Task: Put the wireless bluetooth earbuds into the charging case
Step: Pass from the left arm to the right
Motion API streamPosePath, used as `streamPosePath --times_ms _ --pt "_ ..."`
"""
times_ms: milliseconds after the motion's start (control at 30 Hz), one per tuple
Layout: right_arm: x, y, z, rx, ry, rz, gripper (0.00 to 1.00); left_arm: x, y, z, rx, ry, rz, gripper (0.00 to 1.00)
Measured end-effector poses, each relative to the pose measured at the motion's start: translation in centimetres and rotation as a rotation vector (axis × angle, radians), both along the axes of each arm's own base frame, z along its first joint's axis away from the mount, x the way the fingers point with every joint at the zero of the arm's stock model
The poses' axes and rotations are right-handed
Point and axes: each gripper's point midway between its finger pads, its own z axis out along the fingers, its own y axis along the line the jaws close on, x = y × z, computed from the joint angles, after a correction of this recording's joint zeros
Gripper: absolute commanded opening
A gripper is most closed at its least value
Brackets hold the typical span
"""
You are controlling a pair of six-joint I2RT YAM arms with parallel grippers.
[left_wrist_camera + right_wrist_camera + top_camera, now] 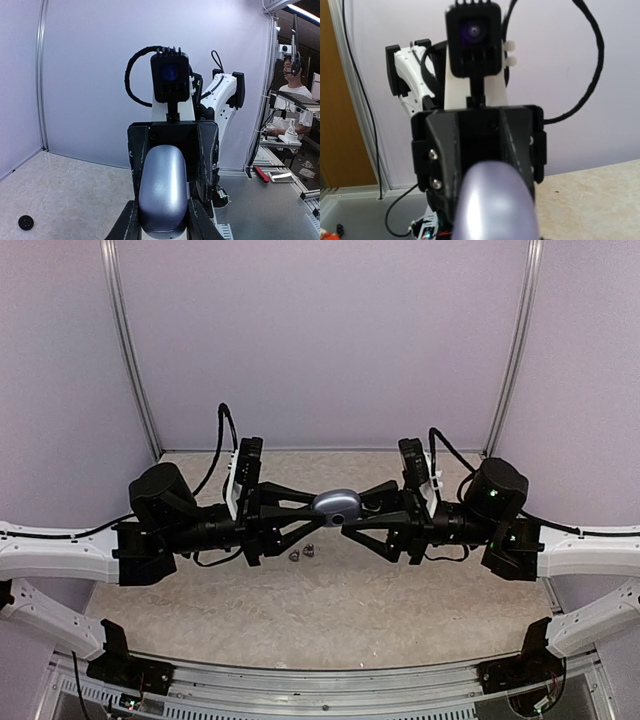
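Holding: left fingers (126, 225) clamp charging case (162, 190) | right fingers (370, 528) grip unclear | top view only: earbuds (309, 550) below

A beige marbled tabletop (400, 590) lies between lavender walls (320, 340) edged by slim metal posts (128, 350). In the left wrist view a small black disc (26, 222) rests on it near the left wall. Outside the enclosure, a person in a white shirt (302, 117) is at a workbench (280, 145).
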Motion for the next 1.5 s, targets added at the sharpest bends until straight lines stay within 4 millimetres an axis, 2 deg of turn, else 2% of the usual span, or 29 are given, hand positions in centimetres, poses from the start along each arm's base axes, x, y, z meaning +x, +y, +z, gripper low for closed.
streamPosePath --times_ms 700,933,1000,1167,1300,1500 --pt "0.2 0.0 -0.2 0.018 0.035 0.003 0.33 -0.1 -0.4 0.0 -0.015 -0.007 -0.002 0.11" --pt "0.2 0.1 -0.2 0.02 0.05 0.006 0.25 0.0 -0.4 0.1 -0.018 -0.009 0.002 0.12" --pt "0.2 0.1 -0.2 0.02 0.052 0.007 0.22 0.0 -0.4 0.1 -0.018 -0.01 0.004 0.18" --pt "0.2 0.1 -0.4 0.015 0.049 0.006 0.16 0.1 -0.5 -0.1 -0.011 -0.013 0.011 0.43" --pt "0.3 0.2 -1.1 -0.012 0.038 -0.002 0.12 0.5 -0.6 -0.9 0.024 -0.004 0.036 0.49" --pt "0.5 0.3 -2.4 -0.065 0.013 -0.018 0.04 1.1 -0.5 -1.4 0.047 0.014 0.069 0.49"
